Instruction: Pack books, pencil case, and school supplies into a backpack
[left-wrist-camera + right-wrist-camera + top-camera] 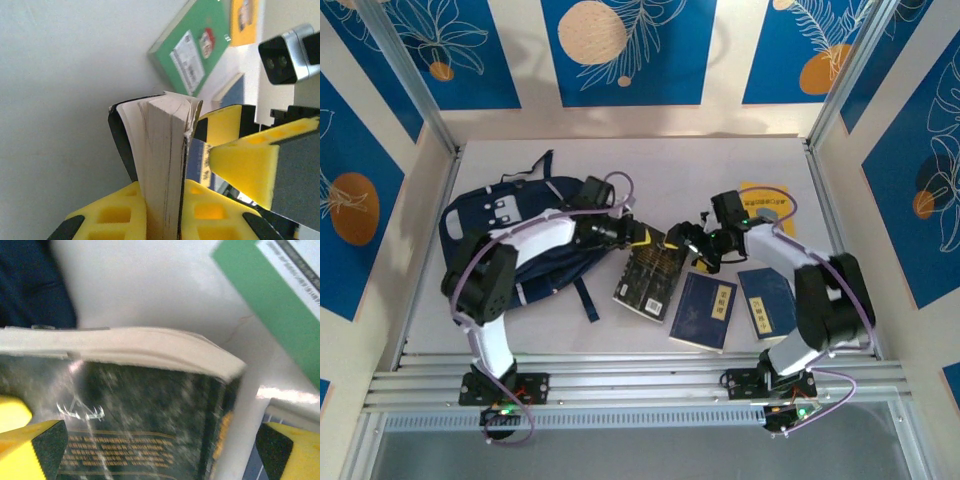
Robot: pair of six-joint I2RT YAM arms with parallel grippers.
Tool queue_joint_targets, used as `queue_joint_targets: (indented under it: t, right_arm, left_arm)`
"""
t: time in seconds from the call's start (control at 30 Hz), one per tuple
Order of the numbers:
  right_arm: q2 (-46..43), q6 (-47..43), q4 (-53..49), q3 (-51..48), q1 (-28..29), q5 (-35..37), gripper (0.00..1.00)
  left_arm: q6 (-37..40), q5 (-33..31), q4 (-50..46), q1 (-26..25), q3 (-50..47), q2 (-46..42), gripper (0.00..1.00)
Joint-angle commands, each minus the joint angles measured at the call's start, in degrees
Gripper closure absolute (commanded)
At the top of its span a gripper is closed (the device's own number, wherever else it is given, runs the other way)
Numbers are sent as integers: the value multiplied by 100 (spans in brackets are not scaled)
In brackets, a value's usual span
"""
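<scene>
Pinching the far end of the black book [648,280] with the left gripper [638,238], fingers [115,220] pressed together on the page block. Held nothing in the right gripper [682,250], spread wide astride the same end of the book. Lay near the middle of the table [620,170], just right of the backpack [510,235] and left of the two navy books [705,310], with the green book [195,45] to its right under the right gripper and the yellow book [760,192] at the far right under the right arm.

Risked a slip above all: gripped at one short end only, so likely to sag, swing or pull free under a lift. Risked a splayed book too, with one black cover bowed away from the pages in the left wrist view and seemingly outside the pinch. Risked a knock between the two grippers, crowded close over that one end. Could not judge the backpack's opening from these views; looked prone to a snag on fabric at entry.

Ran with its long axis near to far, tipped slightly rightward at the far end. Pointed that far short end into the gap between the grippers, gold-patterned cover up. Was raised off the table at the gripped end.
</scene>
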Motion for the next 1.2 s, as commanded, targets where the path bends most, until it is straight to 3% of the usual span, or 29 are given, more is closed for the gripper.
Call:
queue_joint_targets:
  t: [0.0,0.13,0.33,0.43,0.57,0.67,0.83,0.93,1.03,1.17]
  right_arm:
    - [-662,-115,505,-241,-143,-580,1]
    - [-894,-20,1550,-485,-157,-1825,0]
    - [-807,682,3232,-673,133,-3072,0]
    - [-659,647,3306,-444,520,-3245,0]
    - [-614,688,3405,-268,831,-2924,4]
    - [-580,899,3629,-281,782,-2660,19]
    - [-540,1241,3777,-307,609,-2389,77]
    - [-580,1264,3754,-244,562,-2481,99]
    - [-748,1115,3502,-212,495,-2488,100]
    - [-931,1304,3675,-292,306,-2759,100]
  left_arm:
    - [-182,380,-77,325,125,-809,91]
    - [-404,406,-113,557,221,-1256,90]
    - [-883,472,181,721,253,-1586,90]
    - [-1176,595,503,723,200,-1614,91]
    - [-1542,684,897,723,-1,-1645,91]
    - [-1751,808,1169,716,-170,-1679,90]
    - [-1500,771,782,723,-188,-1800,85]
    - [-1128,652,259,742,-108,-1860,60]
    - [-993,573,19,855,-130,-1938,46]
    - [-1023,661,41,954,-244,-1975,35]
